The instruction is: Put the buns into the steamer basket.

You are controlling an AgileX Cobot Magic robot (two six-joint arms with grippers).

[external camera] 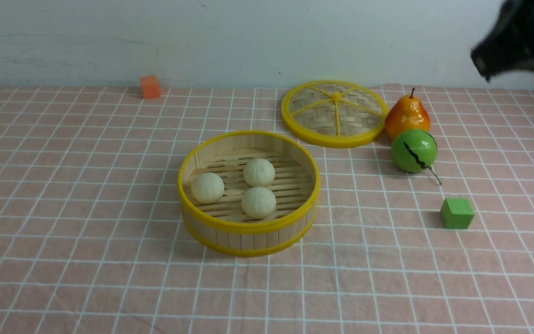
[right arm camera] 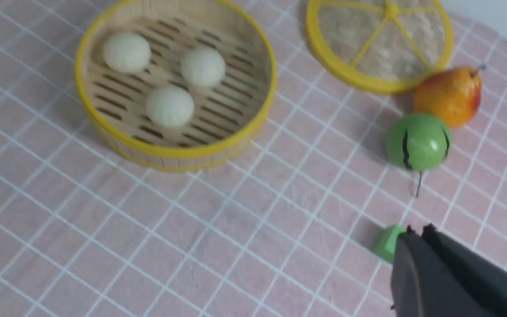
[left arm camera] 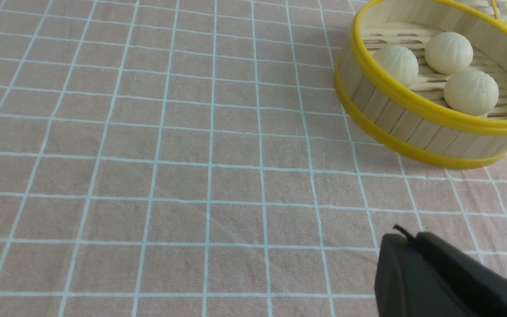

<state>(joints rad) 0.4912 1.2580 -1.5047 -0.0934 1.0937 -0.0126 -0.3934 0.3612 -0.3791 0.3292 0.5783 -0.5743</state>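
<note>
The steamer basket (external camera: 248, 226) stands mid-table, a deep bamboo ring with yellow rims. All three buns lie on its slat floor: one on the left (external camera: 207, 187), one at the back (external camera: 258, 172) and one at the front (external camera: 258, 202). My left gripper (left arm camera: 405, 237) is shut and empty, well above bare cloth to the near left of the basket (left arm camera: 412, 103). High above the table's right side, my right gripper (right arm camera: 416, 231) is also shut and holds nothing. In the front view it is a blurred dark shape (external camera: 512, 41) at the top right.
The flat woven lid (external camera: 335, 112) lies behind the basket to the right. Beside it sit an orange pear (external camera: 407, 116) and a green ball (external camera: 414, 150). A green cube (external camera: 456, 213) lies nearer on the right, and an orange block (external camera: 150, 86) stands at the far edge.
</note>
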